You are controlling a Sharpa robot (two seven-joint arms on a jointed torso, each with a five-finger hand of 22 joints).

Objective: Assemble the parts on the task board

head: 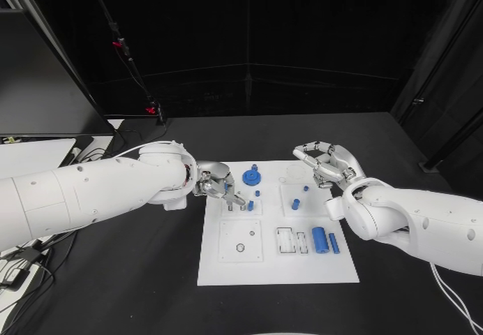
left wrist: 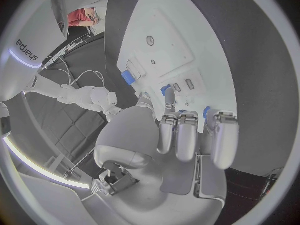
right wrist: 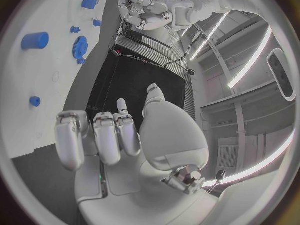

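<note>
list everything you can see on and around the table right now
task board: one, white, middle of the black table
gear: one, blue, far end of the board
large cylinder: one, blue, lying on the board's near right part
thin peg: one, blue, just right of the large cylinder
small pegs: a few, blue, around the board's middle
table: one, black, under the board
cables: several, off the table's left edge
left hand: silver, over the board's far left part, fingers down by the parts
right hand: silver, raised at the board's far right corner, holding nothing I can see
</note>
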